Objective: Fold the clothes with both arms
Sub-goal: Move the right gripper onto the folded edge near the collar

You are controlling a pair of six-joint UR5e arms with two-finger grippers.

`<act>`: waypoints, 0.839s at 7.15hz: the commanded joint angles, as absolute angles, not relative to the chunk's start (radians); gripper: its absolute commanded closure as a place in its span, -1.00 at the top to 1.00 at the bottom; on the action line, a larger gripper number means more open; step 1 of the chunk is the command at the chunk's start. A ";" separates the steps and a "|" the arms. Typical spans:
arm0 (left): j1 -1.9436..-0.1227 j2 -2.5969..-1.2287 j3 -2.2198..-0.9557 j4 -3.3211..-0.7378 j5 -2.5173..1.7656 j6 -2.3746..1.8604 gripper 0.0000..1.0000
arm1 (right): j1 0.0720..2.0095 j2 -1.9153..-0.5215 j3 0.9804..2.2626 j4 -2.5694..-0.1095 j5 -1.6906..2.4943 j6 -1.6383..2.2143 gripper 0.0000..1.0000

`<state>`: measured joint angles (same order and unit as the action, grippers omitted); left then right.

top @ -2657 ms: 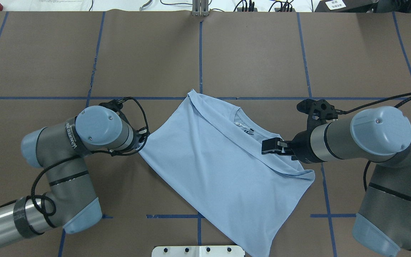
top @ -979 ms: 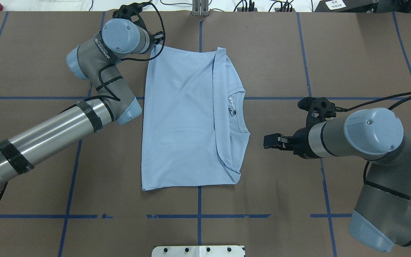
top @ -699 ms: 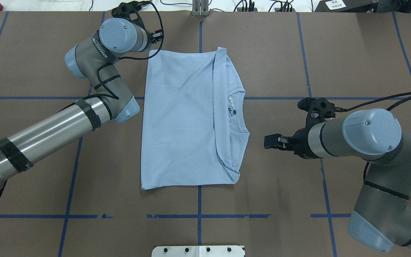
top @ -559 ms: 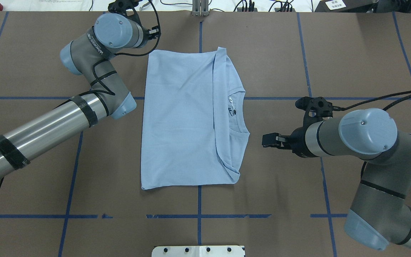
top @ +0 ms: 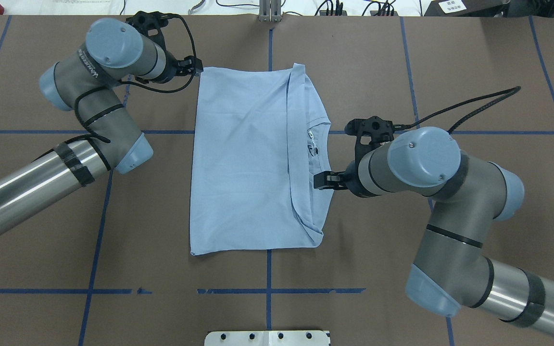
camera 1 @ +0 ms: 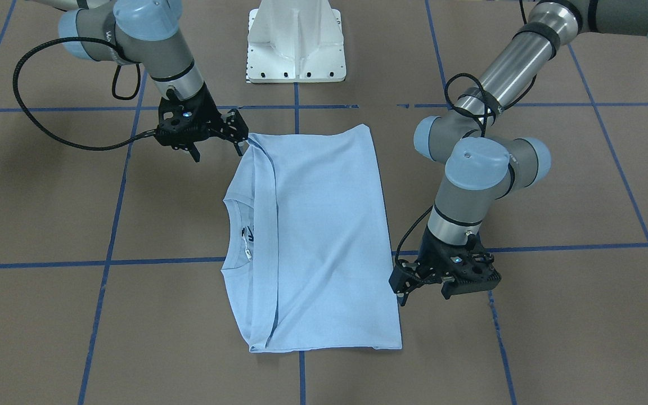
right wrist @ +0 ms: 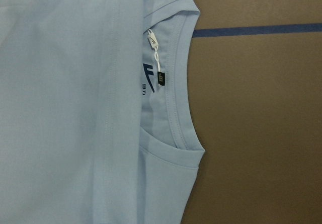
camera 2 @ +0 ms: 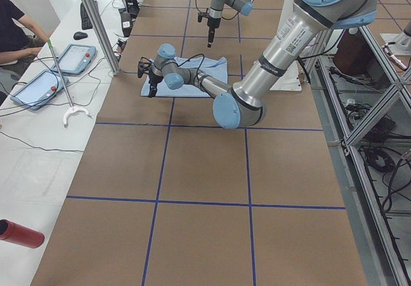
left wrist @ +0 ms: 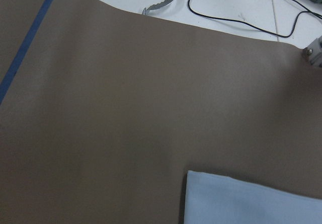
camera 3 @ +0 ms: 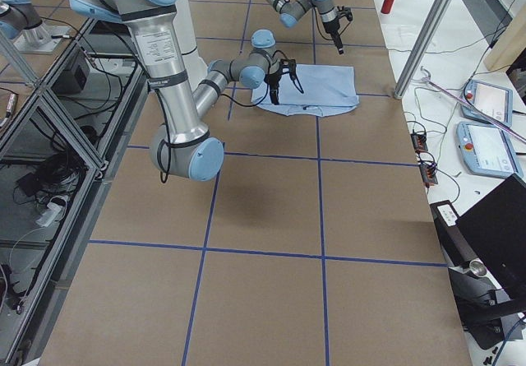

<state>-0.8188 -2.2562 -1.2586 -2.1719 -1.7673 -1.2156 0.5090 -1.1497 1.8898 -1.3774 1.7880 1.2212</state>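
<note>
- Left wrist view: only 1 corner of the T-shirt (left wrist: 251,199) shows; the bottom edge cuts off the rest.
- The small dark tag (right wrist: 160,76) has words too small to read.
- The person (camera 2: 13,19) has the head cut off.

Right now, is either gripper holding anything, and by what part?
Nothing held. Left gripper and right gripper are both open; the light-blue T-shirt lies folded on the table, gripped by neither.

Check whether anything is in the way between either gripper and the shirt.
Nothing visible is in the way. The right gripper hovers at the collar edge of the shirt, and the left gripper is beside its far corner. Only bare brown table surrounds the shirt.
</note>
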 commanded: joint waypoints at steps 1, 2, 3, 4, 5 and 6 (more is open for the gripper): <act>-0.815 -2.165 -1.431 -2.109 -1.807 -1.213 1.00 | 0.442 -1.075 1.829 -1.398 1.694 1.102 1.00; -0.816 -2.161 -1.433 -2.109 -1.819 -1.213 1.00 | 0.393 -1.069 1.824 -1.393 1.659 0.986 1.00; -0.815 -2.155 -1.431 -2.111 -1.821 -1.213 1.00 | 0.391 -1.063 1.824 -1.393 1.654 0.901 1.00; -0.815 -2.157 -1.433 -2.111 -1.821 -1.213 1.00 | 0.370 -1.065 1.822 -1.394 1.643 0.818 1.00; -0.815 -2.157 -1.433 -2.112 -1.821 -1.213 1.00 | 0.362 -1.065 1.810 -1.391 1.638 0.802 0.99; -0.815 -2.155 -1.433 -2.112 -1.821 -1.213 1.00 | 0.359 -1.060 1.789 -1.381 1.625 0.804 0.86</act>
